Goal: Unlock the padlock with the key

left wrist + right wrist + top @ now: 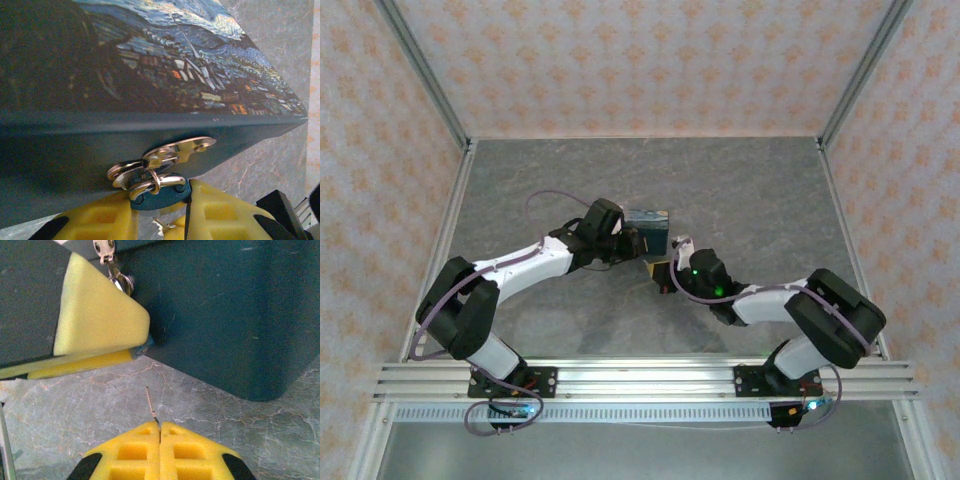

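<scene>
Padlock [159,199] half-hidden between left fingers [220,215] — key [150,404] edge-on.

I'm looking into a robotics lab test cell, not a lived-in room. The table [750,190] is a grey stone-patterned slab, boxed in on three sides by flat panels [620,60] printed with a pink floral pattern. Bare aluminium posts [428,75] join the panels at the corners. A slotted aluminium rail [640,378] runs along the near edge, with the left arm [520,265] and right arm [810,310] bolted to it side by side. Loose cables [556,193] loop along the arms, and a green status light [693,272] glows on the right arm's wrist.
</scene>
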Controlling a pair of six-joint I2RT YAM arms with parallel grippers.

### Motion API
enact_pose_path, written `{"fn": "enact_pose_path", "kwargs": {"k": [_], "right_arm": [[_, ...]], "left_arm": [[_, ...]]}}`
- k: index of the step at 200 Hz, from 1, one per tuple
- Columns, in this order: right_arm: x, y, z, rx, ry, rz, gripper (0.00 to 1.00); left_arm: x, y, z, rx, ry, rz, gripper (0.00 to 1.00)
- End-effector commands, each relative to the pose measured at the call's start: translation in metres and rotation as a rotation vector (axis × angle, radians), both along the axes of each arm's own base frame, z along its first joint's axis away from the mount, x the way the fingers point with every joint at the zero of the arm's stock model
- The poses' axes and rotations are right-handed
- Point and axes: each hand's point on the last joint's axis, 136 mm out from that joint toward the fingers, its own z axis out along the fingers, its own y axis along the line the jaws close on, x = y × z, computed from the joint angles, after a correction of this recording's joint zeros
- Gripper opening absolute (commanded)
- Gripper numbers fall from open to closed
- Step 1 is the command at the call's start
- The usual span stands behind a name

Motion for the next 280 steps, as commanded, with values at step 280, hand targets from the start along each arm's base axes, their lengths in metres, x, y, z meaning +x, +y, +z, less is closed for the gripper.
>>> {"fn": "enact_pose_path", "kwargs": {"k": [280], "right_arm": [[0.014, -0.002, 0.02, 0.15, -0.034, -0.01, 0.0]], "left_arm": [[0.01, -0.008, 0.014, -0.031, -0.048, 0.006, 0.27]]}}
